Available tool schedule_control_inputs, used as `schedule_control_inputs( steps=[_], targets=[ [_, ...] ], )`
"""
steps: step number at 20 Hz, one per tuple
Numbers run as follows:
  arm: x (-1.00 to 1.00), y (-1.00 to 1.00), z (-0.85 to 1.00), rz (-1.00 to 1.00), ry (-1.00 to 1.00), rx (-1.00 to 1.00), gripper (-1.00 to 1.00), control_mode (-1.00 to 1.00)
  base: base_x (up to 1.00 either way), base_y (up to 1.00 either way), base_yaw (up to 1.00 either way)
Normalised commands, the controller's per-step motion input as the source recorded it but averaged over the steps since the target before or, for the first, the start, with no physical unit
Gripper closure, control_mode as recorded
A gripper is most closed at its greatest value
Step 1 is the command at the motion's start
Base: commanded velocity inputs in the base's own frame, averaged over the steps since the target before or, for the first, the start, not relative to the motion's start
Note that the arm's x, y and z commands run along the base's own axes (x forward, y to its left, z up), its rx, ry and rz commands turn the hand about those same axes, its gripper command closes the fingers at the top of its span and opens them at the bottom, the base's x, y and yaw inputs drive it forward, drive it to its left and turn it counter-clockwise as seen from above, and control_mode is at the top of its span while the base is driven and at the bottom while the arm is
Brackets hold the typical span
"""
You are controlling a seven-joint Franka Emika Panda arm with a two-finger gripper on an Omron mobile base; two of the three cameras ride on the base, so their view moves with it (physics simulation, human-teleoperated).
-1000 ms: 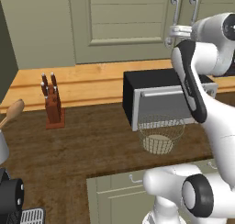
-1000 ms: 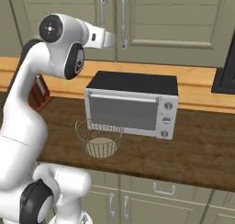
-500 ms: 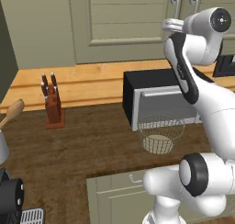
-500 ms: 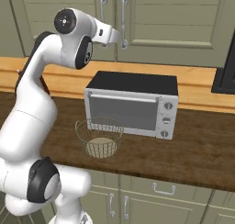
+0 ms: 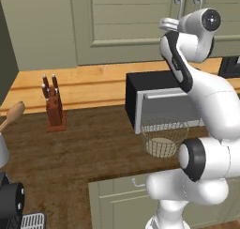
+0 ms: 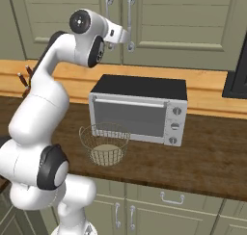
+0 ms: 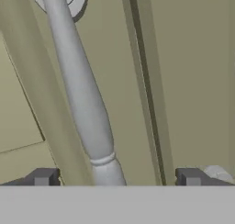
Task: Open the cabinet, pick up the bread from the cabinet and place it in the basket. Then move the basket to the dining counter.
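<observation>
With the gripper spread wide open, the cabinet handle runs lengthwise from upper left to bottom centre, between both fingertips.

1. The left base view looks forward and down from behind the arm, which rises at the lower right of the frame. The knife block sits at centre left.
2. The right base view looks at the same counter from the other side, with the arm at the left of the frame.
3. Both share the toaster oven, the basket and the cabinet doors along the top.
4. The hand view sits very close to a cabinet door, its handle running from upper left to bottom centre.
</observation>
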Motion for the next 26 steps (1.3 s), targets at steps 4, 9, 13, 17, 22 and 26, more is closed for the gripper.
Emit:
schedule_control_inputs(
  steps=[4, 9, 13, 17, 22, 26],
  targets=[
    [0.6, 0.0, -0.02, 0.0, 0.0, 0.01, 1.0, -1.0, 0.0, 0.0, 0.0],
    [0.51, 0.09, -0.04, 0.0, 0.0, 0.0, 1.0, -1.0, 0.0, 0.0, 0.0],
    [0.15, 0.38, -0.01, 0.01, 0.0, 0.0, 1.0, -1.0, 0.0, 0.0, 0.0],
    [-0.65, 0.82, 0.0, 0.1, 0.0, 0.0, 1.0, -1.0, 0.0, 0.0, 0.0],
    [-1.0, 0.77, 0.0, 0.18, 0.01, 0.0, 1.0, -1.0, 0.0, 0.0, 0.0],
    [-1.0, 0.84, 0.0, 0.2, 0.0, 0.0, 1.0, -1.0, 0.0, 0.0, 0.0]
  ],
)
